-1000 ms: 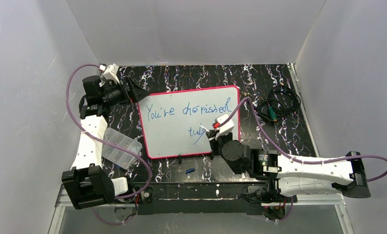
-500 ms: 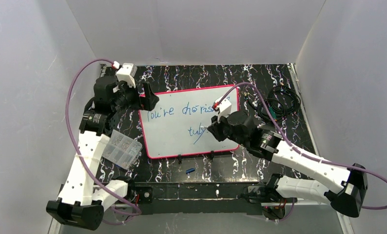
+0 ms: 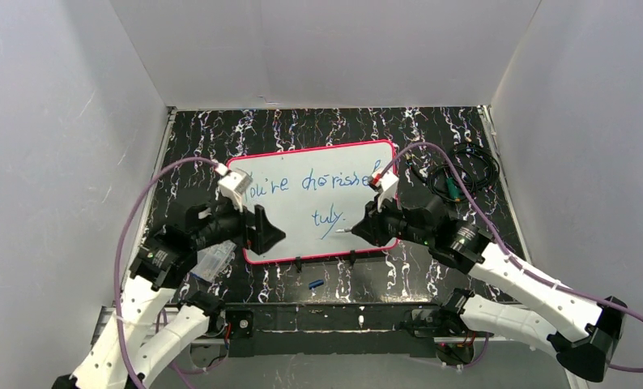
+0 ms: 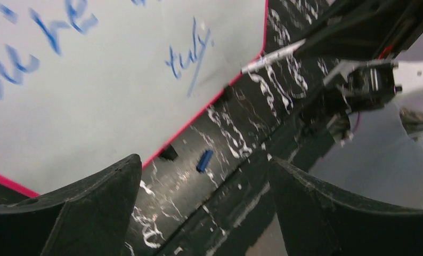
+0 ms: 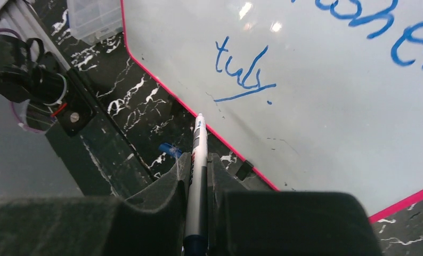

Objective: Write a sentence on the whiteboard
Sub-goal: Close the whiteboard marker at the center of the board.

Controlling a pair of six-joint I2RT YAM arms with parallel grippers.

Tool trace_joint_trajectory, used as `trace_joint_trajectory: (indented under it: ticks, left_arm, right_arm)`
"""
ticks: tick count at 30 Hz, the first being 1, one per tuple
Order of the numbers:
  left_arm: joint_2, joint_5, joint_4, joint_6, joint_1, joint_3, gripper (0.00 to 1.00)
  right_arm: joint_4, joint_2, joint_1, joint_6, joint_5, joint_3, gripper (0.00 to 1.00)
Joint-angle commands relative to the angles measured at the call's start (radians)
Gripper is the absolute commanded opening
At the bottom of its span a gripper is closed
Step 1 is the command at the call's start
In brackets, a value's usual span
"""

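The whiteboard (image 3: 290, 231) lies flat on the black marbled table, white with a pink-red frame. The sentence (image 3: 310, 182) is in blue cursive, "You're cherished" above and "tuly." (image 3: 328, 217) below. My right gripper (image 3: 360, 228) hangs over the board's near right corner, shut on a white marker (image 3: 344, 231) whose tip is raised off the board, just right of "tuly.". In the right wrist view the marker (image 5: 198, 154) sits between the fingers of the gripper (image 5: 198, 160). My left gripper (image 3: 271, 236) is open and empty over the board's near left part; the left wrist view shows it (image 4: 205, 173) open.
A blue marker cap (image 3: 316, 284) lies on the table in front of the board. A clear plastic box (image 3: 211, 261) sits left of the board under my left arm. Coiled black cables (image 3: 464, 172) lie at the right. White walls enclose the table.
My left arm has swung from the board's far left corner to its near left part. My right gripper has tilted the marker up from "tuly"; a full stop now follows it.
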Motion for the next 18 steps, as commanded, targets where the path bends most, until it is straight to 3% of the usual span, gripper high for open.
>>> trace_joint_trajectory:
  ticks: [1,11,18]
  left_arm:
    - [0.017,-0.035,-0.021,-0.085,-0.137,-0.096,0.84]
    - [0.215,-0.303,0.119,-0.092,-0.585,-0.214,0.8]
    - [0.428,-0.417,0.261,-0.038,-0.818,-0.277,0.72]
  right_arm:
    - [-0.004,-0.074,-0.005,0.091,-0.02,-0.054,0.01]
    - [-0.069,-0.149,-0.005,0.167,-0.018,-0.093,0.01]
    - [-0.095,-0.222,-0.005,0.192,0.033,-0.105,0.01]
